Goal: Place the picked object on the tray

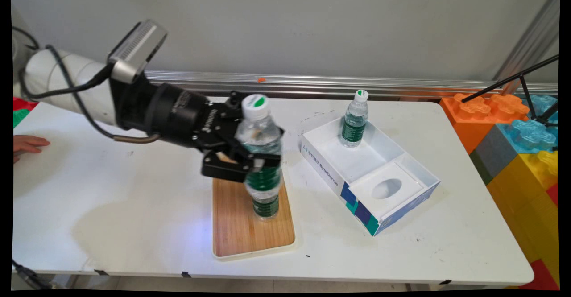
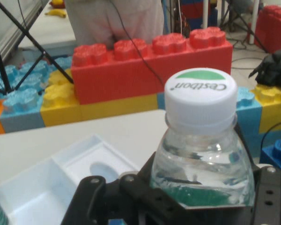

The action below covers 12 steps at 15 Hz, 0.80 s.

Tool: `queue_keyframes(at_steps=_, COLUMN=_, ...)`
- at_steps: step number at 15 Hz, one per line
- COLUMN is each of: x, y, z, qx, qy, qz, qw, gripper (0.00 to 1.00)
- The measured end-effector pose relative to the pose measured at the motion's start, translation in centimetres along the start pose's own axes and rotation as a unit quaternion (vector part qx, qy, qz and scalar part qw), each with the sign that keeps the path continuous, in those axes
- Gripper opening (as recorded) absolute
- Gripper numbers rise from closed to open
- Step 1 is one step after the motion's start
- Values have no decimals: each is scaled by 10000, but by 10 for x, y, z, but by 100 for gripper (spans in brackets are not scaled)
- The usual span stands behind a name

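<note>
The white cap of the water bottle reads "Cestbon"; the open white box carries "ByteDance" on its side facing seven o'clock

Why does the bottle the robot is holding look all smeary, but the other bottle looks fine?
In the main view the held bottle and the gripper are smeared by motion blur, while the bottle in the white box stands sharp. In the hand view the held bottle's cap is fairly clear, but the toy bricks behind look soft.
</note>
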Motion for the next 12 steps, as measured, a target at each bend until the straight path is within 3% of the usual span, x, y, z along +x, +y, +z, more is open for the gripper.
queue_keyframes(at_steps=12, x=-76, y=-4, z=-57, qx=-52, qy=-516, qz=-184, qw=9985, gripper=0)
